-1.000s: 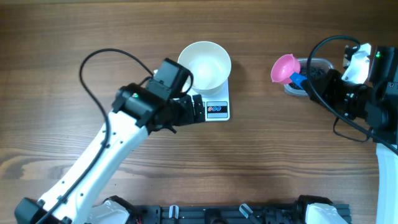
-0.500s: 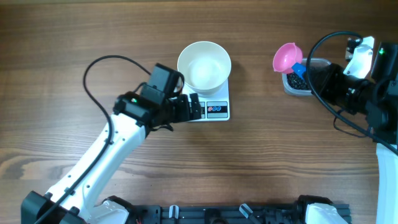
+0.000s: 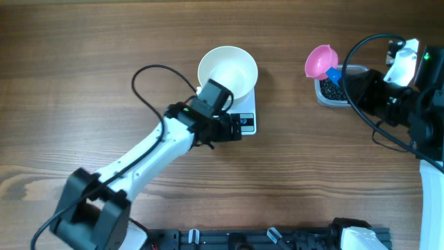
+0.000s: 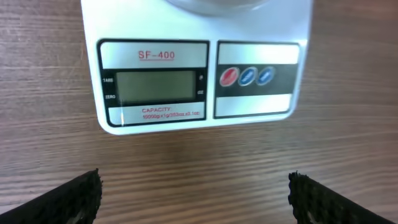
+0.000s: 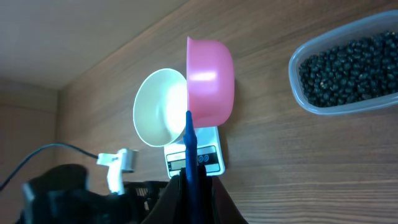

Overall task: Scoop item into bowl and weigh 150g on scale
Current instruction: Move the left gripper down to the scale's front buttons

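Observation:
The white bowl stands empty on the white scale. In the left wrist view the scale has a blank display and three round buttons. My left gripper hovers at the scale's front edge, open wide, with only bare wood between its fingertips. My right gripper is shut on the blue handle of a pink scoop, held above the table beside the clear tub. The item, small black beans, lies in that tub. In the right wrist view the scoop stands on edge left of the beans.
The clear plastic tub sits at the far right, close to the right gripper. A black cable loops from the left arm over the wood. Black fixtures line the table's front edge.
My left arm has swung right, bringing its open gripper from the scale's left side to its front edge. The right gripper and scoop shifted slightly toward the table's far edge, then held still.

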Controlling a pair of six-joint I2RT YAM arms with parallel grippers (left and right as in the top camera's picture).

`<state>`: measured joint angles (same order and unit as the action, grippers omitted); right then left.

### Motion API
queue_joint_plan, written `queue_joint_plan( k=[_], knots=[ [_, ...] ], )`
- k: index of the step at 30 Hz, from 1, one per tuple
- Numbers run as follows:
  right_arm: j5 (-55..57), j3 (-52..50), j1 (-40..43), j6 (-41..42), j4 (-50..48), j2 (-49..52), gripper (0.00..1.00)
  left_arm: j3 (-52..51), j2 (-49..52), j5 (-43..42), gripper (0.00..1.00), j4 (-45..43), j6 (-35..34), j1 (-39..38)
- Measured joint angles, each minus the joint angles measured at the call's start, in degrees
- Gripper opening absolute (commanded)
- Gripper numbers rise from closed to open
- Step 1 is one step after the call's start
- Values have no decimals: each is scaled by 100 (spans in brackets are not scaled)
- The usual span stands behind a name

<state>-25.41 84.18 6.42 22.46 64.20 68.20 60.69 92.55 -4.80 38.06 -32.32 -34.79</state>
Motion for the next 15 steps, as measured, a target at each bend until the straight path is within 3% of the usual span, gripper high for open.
queue_joint_plan(
  k=[6,15],
  knots=[
    [2,0,0,-20,-7,0,5,0,393,946,100,-203,-254,-149],
    [96,0,0,-28,-94,0,4,-2,787,1034,100,-706,-317,-149]
  ],
)
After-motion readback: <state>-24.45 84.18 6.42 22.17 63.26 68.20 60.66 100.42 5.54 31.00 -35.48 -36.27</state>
